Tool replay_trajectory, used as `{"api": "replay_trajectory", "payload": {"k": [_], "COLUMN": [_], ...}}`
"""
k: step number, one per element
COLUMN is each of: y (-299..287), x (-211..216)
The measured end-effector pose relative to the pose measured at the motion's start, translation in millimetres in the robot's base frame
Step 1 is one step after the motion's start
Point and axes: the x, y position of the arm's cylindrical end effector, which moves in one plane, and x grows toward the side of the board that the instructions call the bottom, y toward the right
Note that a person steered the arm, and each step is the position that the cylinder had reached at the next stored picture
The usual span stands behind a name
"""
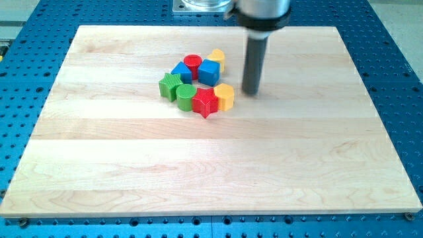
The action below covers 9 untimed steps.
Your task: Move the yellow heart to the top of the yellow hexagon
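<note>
Several blocks sit in one cluster above the middle of the wooden board [99,165]. A yellow block that looks like the heart [217,57] lies at the cluster's top right, touching the blue cube [209,72]. A yellow block that looks like the hexagon [225,96] sits at the cluster's lower right, against the red star [205,103]. My tip [250,92] rests on the board just to the right of the hexagon, a small gap away, and below and to the right of the heart.
The cluster also holds a red cylinder [192,63], a blue triangular block [180,73], a green block [170,86] and a green cylinder [186,97]. A blue perforated table [39,26] surrounds the board.
</note>
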Motion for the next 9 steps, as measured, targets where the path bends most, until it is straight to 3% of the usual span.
{"api": "replay_trajectory", "payload": {"k": [1,2,3,6,9], "y": [-9.1,-56.8,-95.7,-102.1,3.5], "x": [-59.8,-106.6,-101.4,-66.8,-38.0]}}
